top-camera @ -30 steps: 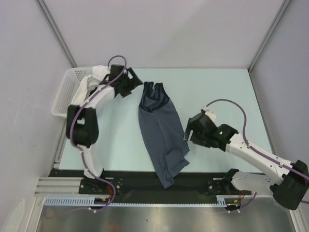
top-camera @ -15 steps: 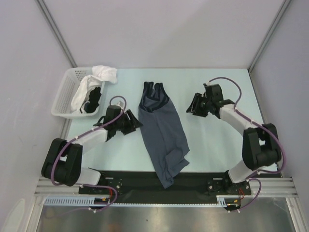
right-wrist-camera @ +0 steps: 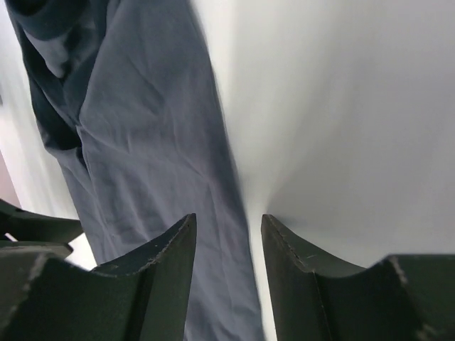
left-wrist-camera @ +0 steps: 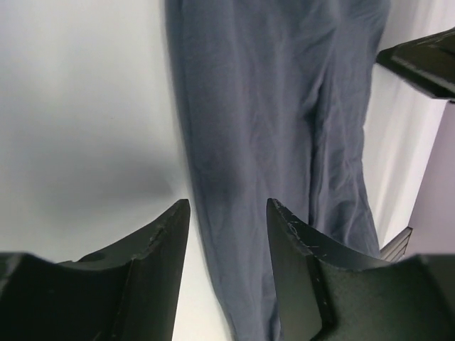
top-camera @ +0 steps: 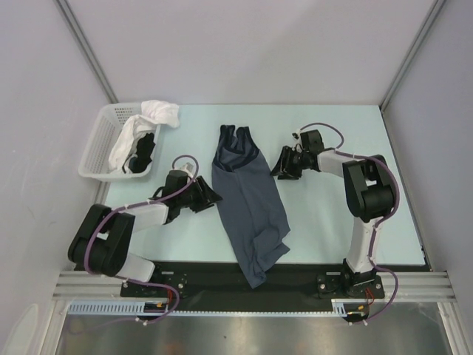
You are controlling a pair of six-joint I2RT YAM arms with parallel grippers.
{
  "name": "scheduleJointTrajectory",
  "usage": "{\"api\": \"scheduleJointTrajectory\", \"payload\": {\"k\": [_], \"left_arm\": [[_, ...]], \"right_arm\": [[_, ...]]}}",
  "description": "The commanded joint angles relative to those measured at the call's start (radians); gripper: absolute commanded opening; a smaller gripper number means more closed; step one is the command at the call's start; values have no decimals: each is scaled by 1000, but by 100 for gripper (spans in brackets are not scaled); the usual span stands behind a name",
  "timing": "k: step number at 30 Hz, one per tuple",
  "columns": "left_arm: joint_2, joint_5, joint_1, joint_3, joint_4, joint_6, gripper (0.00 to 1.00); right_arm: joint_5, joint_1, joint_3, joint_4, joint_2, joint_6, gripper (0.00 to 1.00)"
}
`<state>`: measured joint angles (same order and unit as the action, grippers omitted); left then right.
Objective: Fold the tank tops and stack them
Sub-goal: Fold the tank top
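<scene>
**Table scene: slate-blue top laid out between two parted grippers**

Table, pale mint, fills the middle of the overhead view, with a black rail running along its near edge.

The slate-blue tank top lies lengthwise down the centre of the table. Its straps and darker neckline point to the far side. Its rumpled lower end drapes over the near edge onto the rail. The cloth is creased and runs slightly on a slant.

The left arm reaches low across the surface from the left. The right arm bends in from the right.

A white lattice basket sits at the far left corner, well apart from the top. A white cloth spills over its far rim, and a black cloth is bundled inside; what garment that is cannot be told.

The left gripper is just beside the top's left edge. In its wrist view the gripper has its fingers apart, the cloth's edge showing in the gap beyond them and nothing grasped.

The right gripper is just beside the top's right edge, nearer the straps. Its wrist view shows the gripper likewise parted, with the side edge running between the fingertips and nothing pinched.
</scene>
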<state>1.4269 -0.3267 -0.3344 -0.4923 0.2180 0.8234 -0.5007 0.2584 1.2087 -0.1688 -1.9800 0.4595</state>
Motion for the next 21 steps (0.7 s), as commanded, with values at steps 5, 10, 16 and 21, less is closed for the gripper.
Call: {"api": "scheduleJointTrajectory", "payload": {"k": [5,10,16,21], "left_arm": [[95,8,-5,-69,63,19,49],[155,50,-2,-106,57,8,36],[237,74,3,-176,35,-4,8],[323,88,31,-265,-17,-20,0]], "right_arm": [[-42,7,55,78,-92,-19,47],[-48,13,74,109,-132,-1,33],[-71,18,112,120,-174,21,5],[-59,-5,112,159,-186,74,0]]}}
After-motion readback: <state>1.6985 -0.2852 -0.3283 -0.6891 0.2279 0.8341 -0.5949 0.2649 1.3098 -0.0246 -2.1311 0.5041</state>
